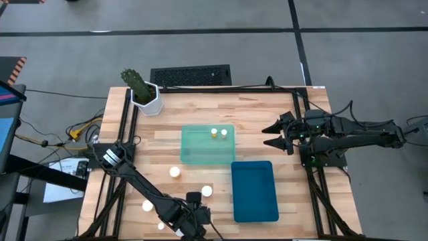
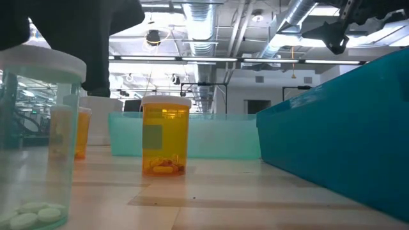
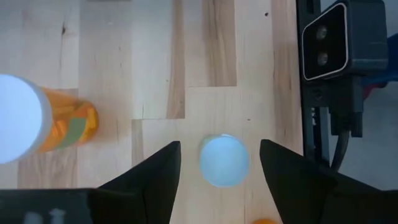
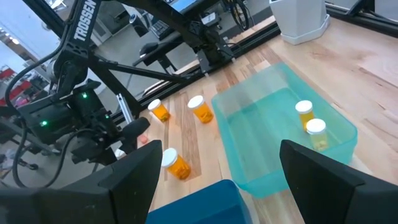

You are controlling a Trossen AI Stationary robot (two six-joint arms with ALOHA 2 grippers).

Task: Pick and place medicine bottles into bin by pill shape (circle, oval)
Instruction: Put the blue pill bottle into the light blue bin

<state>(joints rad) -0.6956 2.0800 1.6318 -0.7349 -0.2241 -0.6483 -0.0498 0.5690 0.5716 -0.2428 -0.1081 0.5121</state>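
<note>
My left gripper (image 1: pixel 192 219) is open near the table's near edge, pointing down. Its fingers (image 3: pixel 163 168) stand on either side of a white-capped bottle (image 3: pixel 224 160) without touching it. An orange bottle (image 3: pixel 59 124) stands beside it. In the low view a clear bottle with round white pills (image 2: pixel 38 140) and an orange bottle with oval pills (image 2: pixel 165 134) stand on the table. More bottles (image 1: pixel 174 172) (image 1: pixel 206 191) stand in the open. Two bottles (image 1: pixel 219 133) stand in the light teal bin (image 1: pixel 200 154). My right gripper (image 1: pixel 265 135) is open and empty, to the right of that bin.
A dark blue bin (image 1: pixel 255 201) stands to the right of the loose bottles. A white hexagonal pot with a cactus (image 1: pixel 146 99) stands at the far left corner. A keyboard (image 1: pixel 190 75) lies beyond the far edge. The low camera (image 3: pixel 342 43) sits at the near edge by my left gripper.
</note>
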